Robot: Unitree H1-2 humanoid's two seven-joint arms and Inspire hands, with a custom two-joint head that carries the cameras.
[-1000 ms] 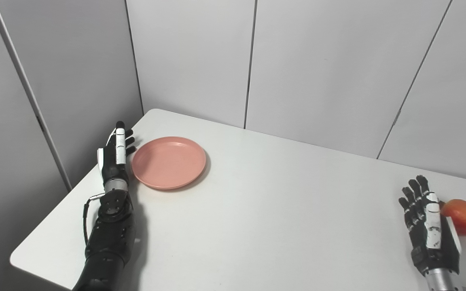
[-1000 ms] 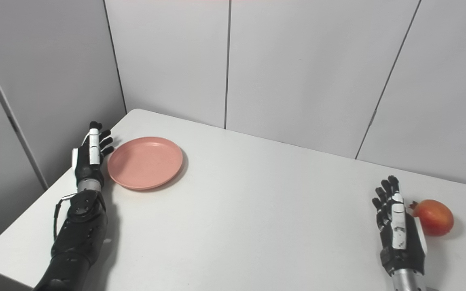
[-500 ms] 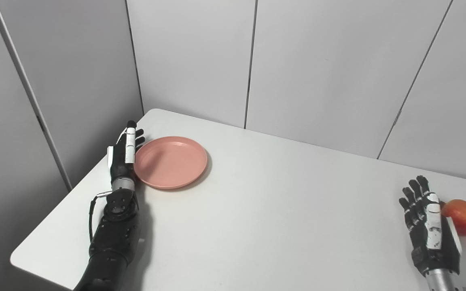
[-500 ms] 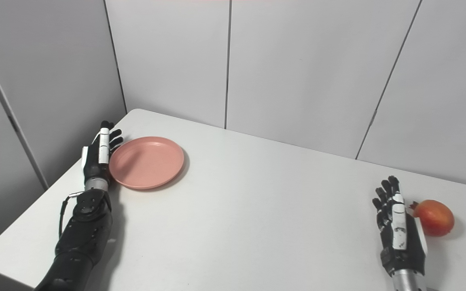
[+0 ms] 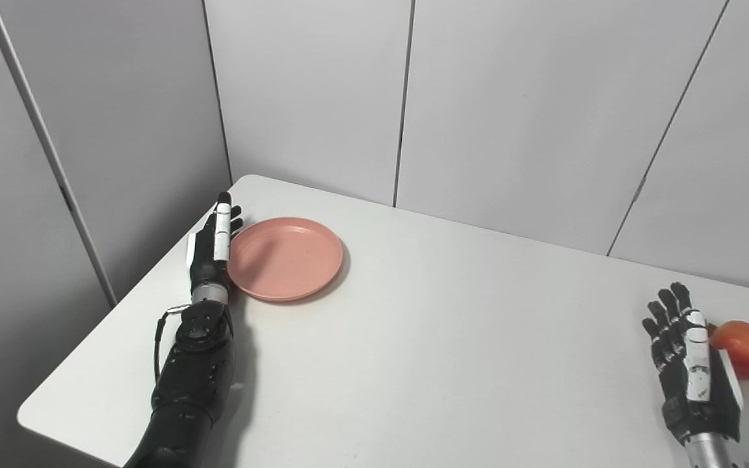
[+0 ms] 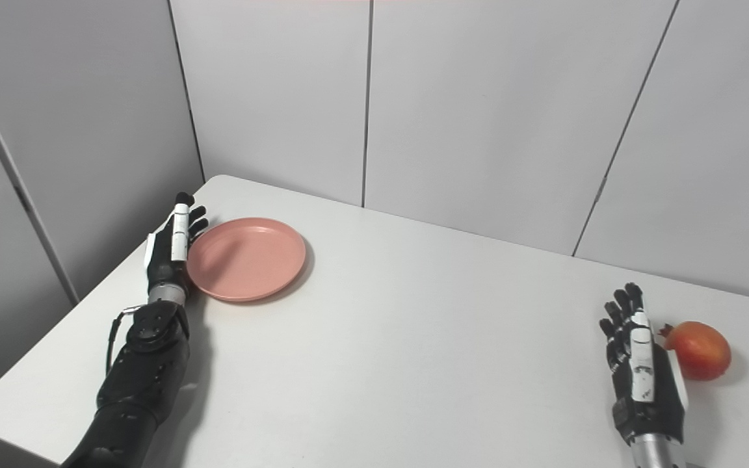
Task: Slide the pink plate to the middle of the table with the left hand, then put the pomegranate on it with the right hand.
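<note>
A round pink plate point(image 5: 285, 259) lies flat near the far left corner of the white table point(image 5: 426, 338). My left hand point(image 5: 212, 250) stands on edge against the plate's left rim, open, fingers straight and pointing away from me. Far to the right a red pomegranate point(image 5: 745, 349) rests on the table. My right hand point(image 5: 690, 370) is open beside it, just left of the fruit, fingers spread and holding nothing.
Grey wall panels point(image 5: 517, 110) close off the table's far side and left side. The table's left edge point(image 5: 121, 305) runs just beside my left forearm point(image 5: 189, 383).
My left hand has pushed rightward against the plate's rim, and the plate has slid a short way to the right. The right hand and pomegranate have stayed put.
</note>
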